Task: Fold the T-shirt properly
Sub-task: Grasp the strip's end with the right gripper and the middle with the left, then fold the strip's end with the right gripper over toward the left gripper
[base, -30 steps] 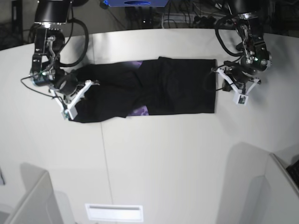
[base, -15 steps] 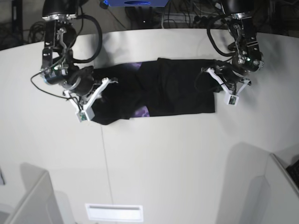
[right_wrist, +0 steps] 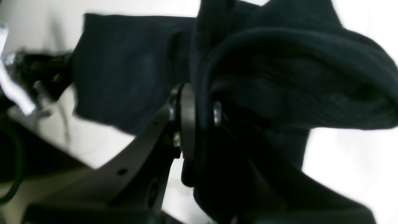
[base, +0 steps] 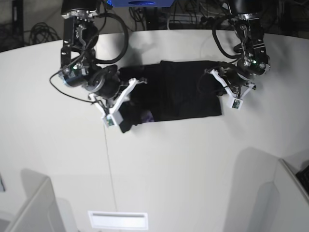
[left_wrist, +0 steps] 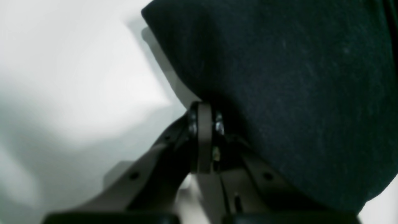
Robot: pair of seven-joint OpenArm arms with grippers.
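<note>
Left tool and right tool each grip the T-shirt on the table

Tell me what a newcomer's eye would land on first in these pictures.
First, the black T-shirt stretched across the middle of the white table, with a scrap of purple print at its lower left edge. Next, the two arms at its ends: the right gripper clamps a thick bunch of cloth lifted off the table, and the left gripper is shut on the opposite edge.
</note>
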